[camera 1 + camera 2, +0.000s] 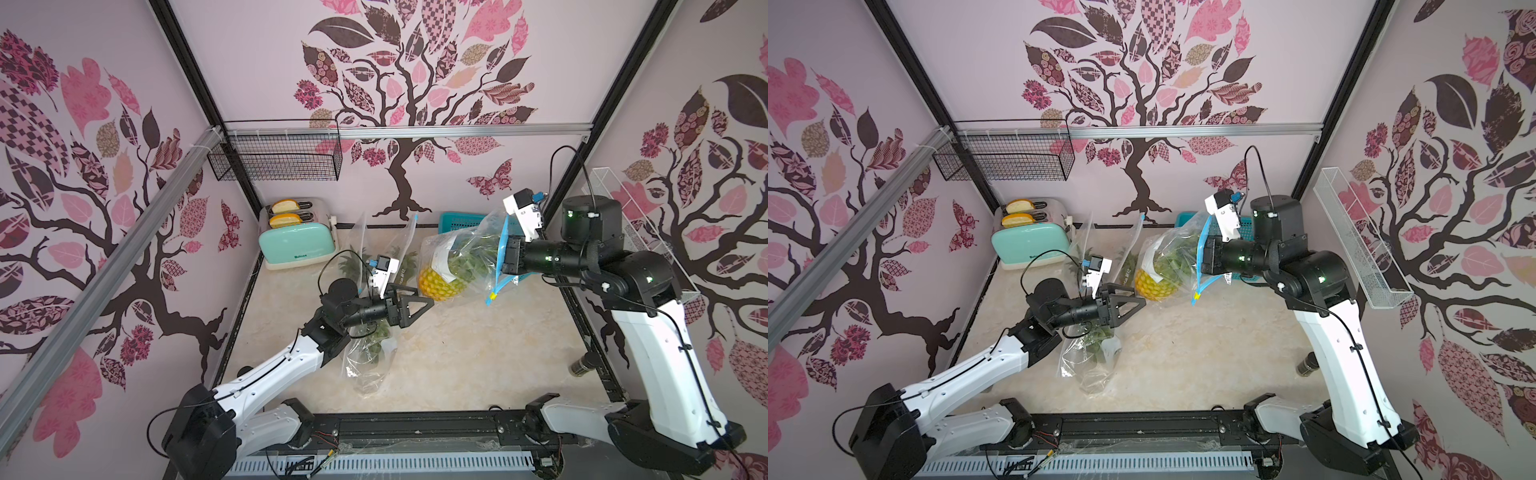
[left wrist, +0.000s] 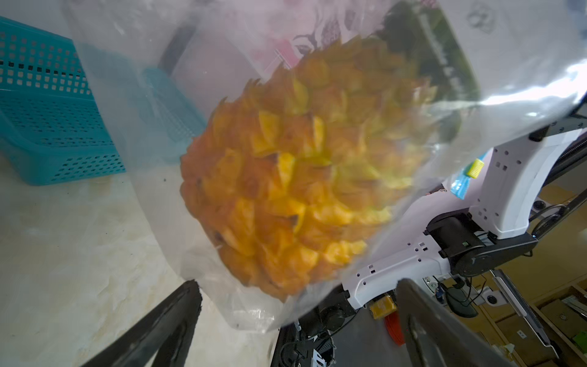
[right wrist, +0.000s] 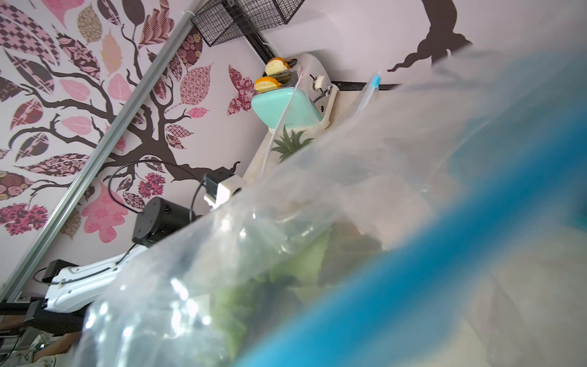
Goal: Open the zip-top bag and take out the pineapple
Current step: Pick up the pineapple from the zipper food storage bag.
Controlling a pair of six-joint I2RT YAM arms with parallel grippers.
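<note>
Pineapple (image 1: 436,286) hangs inside the clear zip-top bag (image 1: 465,243), fruit end lowest and well above the tabletop (image 1: 457,357), with the green crown pointing up towards the bag's mouth. The right gripper (image 1: 506,254) has its jaws closed on the bag's blue zip strip (image 1: 501,232) and holds the whole bag in the air in front of the teal basket (image 1: 457,219). The yellow slider (image 1: 493,296) dangles at the strip's low end. Whether the seal is already parted cannot be told; the right wrist view shows only a blurred blue band and plastic.

The left gripper (image 1: 427,302) has its jaws spread wide and empty, just beside the fruit's base; in the left wrist view the two dark fingers (image 2: 171,317) straddle the bag's bottom corner.

Judged from this, the left arm's job is a second hold. If the mouth is shut, it should go to the slider or the free lip rather than squeeze the fruit through the film. If it is open, it should pinch loose plastic at the bottom corner, not the scaly body, and tip gently. The right arm should stay firm, since slack film slips and the fruit is heavy
</note>
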